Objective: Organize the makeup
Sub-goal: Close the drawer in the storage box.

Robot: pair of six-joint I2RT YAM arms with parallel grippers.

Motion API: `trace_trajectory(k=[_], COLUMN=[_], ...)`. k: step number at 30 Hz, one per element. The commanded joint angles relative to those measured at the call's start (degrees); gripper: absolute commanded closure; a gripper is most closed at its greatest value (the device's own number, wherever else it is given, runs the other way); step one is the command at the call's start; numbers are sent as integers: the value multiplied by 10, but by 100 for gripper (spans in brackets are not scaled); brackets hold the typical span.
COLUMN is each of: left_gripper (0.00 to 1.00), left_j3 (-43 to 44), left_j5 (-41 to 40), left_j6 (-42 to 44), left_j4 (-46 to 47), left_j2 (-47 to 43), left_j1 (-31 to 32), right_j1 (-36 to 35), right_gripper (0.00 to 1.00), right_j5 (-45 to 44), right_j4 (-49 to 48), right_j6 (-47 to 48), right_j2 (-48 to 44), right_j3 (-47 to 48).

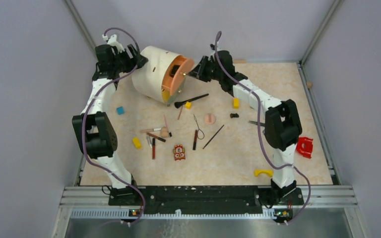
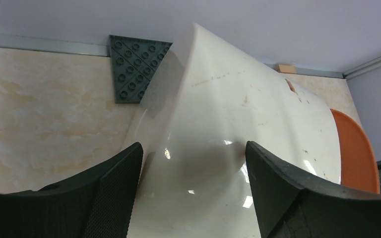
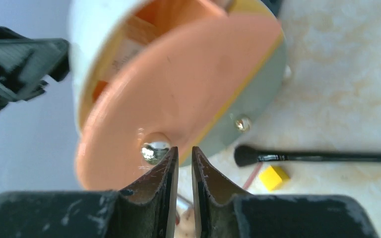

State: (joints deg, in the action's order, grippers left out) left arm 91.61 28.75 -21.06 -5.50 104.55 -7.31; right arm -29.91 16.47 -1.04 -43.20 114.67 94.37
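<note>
Lab test cell: grey walls (image 1: 25,99), alu rails (image 1: 208,194).

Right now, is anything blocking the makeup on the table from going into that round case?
Yes. The orange upper drawer of the cream case is only partly open. The right gripper sits at its shiny knob.

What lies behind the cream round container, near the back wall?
A dark grey studded rectangular plate lies flat there, with a small tan block farther right. The container covers part of the plate's right edge.
</note>
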Motion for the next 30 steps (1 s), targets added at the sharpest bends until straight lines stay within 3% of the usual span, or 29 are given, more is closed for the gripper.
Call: trace_trajectory(k=[1,8,23,27,30], left_gripper=[20,20,21,20,16], left_j3=[12,12,12,19,28], left_j5=[8,8,19,-3,-37], left_j6=[15,18,15,24,31], left_j4=[15,11,13,-4,-28], left_j2=[3,3,14,7,-6], left_j1=[12,15,20,20,20], right_j1=[-16,-30,-48,-48,-47], right_gripper=[84,84,83,83,81], right_j5=[12,14,63,57,-10], right_j4=[6,48,36,46,60], right_j6=[-12,-15,-12,32,111], right_j2=[34,117,195,166,86], right_j3=[102,199,307,290,201])
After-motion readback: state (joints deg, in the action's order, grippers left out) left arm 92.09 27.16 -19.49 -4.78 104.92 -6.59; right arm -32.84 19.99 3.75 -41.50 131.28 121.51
